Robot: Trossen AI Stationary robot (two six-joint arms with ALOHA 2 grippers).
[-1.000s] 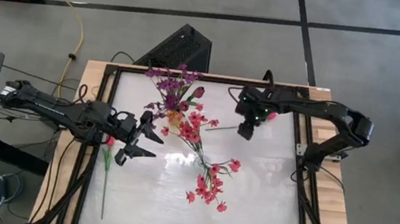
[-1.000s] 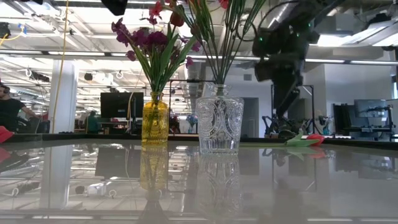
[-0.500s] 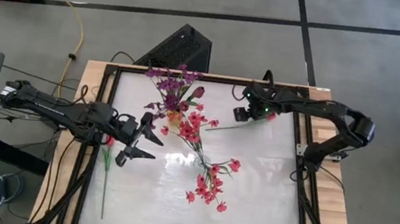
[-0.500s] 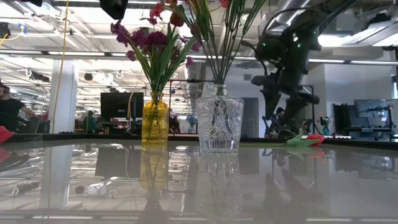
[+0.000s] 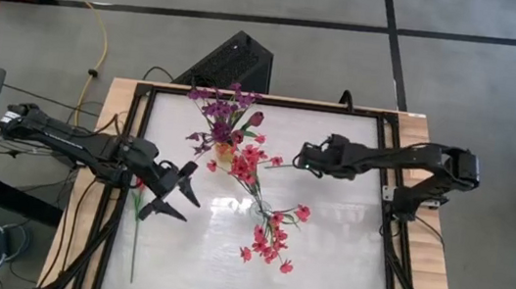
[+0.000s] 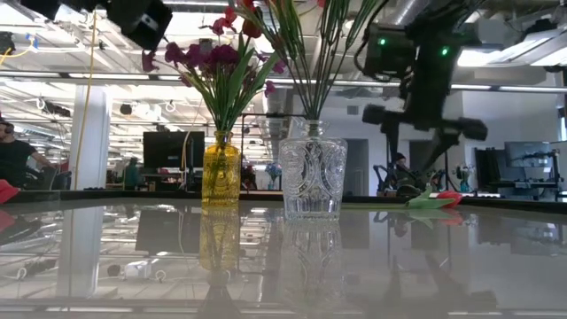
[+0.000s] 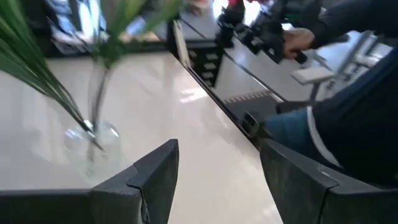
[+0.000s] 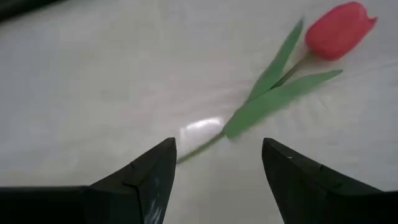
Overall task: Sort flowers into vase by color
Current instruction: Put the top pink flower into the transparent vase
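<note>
Fingers of the right gripper [image 8: 214, 180] spread wide and empty above the red tulip bud with green stalk [image 8: 292, 65] lying on the white table [image 8: 81, 81]; left gripper [image 5: 173, 193] open too.

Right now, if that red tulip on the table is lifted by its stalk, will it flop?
Probably droops slightly: the red tulip has a thin stalk under a fat bud. Likely light; its flat leaves should stop rolling.
</note>
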